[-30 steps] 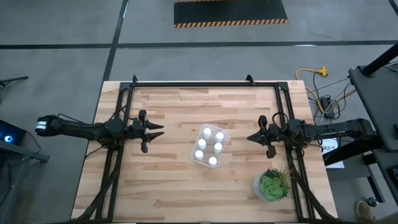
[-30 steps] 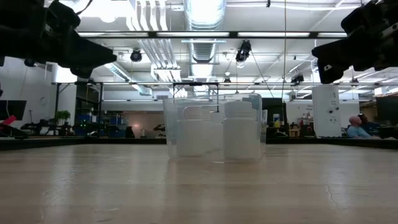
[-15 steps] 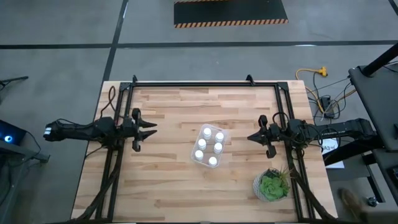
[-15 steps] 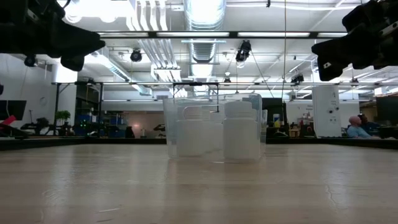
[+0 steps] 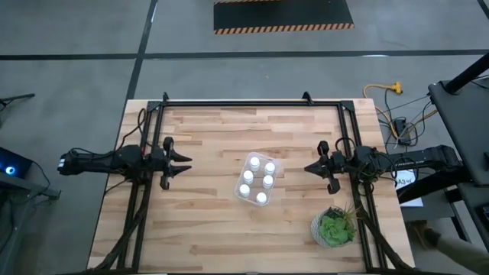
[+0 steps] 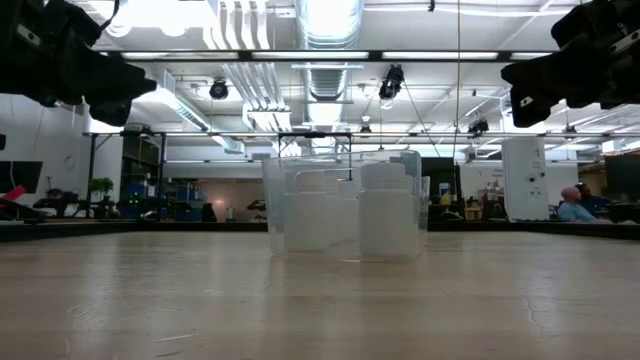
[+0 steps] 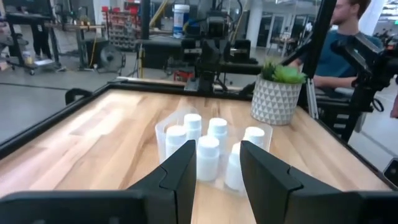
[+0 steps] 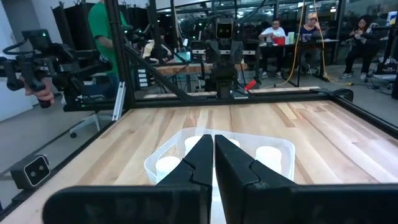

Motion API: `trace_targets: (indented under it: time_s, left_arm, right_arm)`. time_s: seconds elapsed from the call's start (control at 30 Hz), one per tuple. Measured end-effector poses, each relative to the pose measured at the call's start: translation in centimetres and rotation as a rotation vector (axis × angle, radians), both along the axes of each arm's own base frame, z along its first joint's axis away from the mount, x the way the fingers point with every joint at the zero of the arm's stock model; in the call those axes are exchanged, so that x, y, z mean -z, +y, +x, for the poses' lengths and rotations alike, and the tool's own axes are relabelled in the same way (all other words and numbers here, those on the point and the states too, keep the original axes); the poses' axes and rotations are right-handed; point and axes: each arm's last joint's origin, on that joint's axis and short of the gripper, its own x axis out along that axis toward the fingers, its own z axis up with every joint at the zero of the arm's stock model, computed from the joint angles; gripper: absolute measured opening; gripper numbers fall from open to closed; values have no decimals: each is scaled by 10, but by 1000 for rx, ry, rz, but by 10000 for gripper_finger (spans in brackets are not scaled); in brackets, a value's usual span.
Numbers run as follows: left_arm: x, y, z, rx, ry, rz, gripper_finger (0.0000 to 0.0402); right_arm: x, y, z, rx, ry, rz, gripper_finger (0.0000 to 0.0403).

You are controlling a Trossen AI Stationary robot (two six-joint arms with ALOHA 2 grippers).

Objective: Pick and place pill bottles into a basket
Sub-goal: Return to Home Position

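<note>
I've got all six pill bottles (image 5: 268,181) standing inside the clear bin (image 7: 160,140), just right of the table's (image 5: 206,229) middle. The left gripper (image 5: 186,162) hovers near the left edge, fingers parted, nothing between them. The right gripper (image 5: 307,167) hangs near the right edge, empty, its fingers pinched together as far as my wrist camera tells. A potted plant (image 5: 334,228) sits by the right edge.

I count six small white cylindrical pill bottles (image 5: 254,161) with round caps. They stand in one clear plastic rectangular basket (image 5: 279,174). One green potted plant (image 5: 334,228) at the near right. One pale wooden table (image 5: 206,229). Two dark two-finger grippers: left gripper (image 5: 183,163), right gripper (image 5: 309,168).
</note>
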Motion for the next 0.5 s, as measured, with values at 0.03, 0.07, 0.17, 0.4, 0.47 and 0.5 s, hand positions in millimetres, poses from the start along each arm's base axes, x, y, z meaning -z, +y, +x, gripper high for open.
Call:
trace_targets:
  time_s: [0.03, 0.07, 0.17, 0.4, 0.47, 0.5]
  left_arm:
    - [0, 0, 0, 0, 4, 0, 107]
    - [1, 0, 0, 0, 5, 1, 107]
    - [0, 0, -1, 0, -2, 0, 107]
    - [0, 0, -2, 0, -8, 0, 107]
    - [0, 0, -2, 1, -8, 0, 107]
    - [0, 0, -2, 1, -7, 0, 107]
  right_arm:
    - [0, 0, 0, 0, 0, 0, 9]
    - [0, 0, 0, 0, 0, 0, 9]
    - [0, 0, 0, 0, 0, 1, 9]
    - [0, 0, 0, -1, 3, 0, 9]
    - [1, 0, 0, -2, 8, -3, 9]
    - [1, 0, 0, -3, 8, -6, 9]
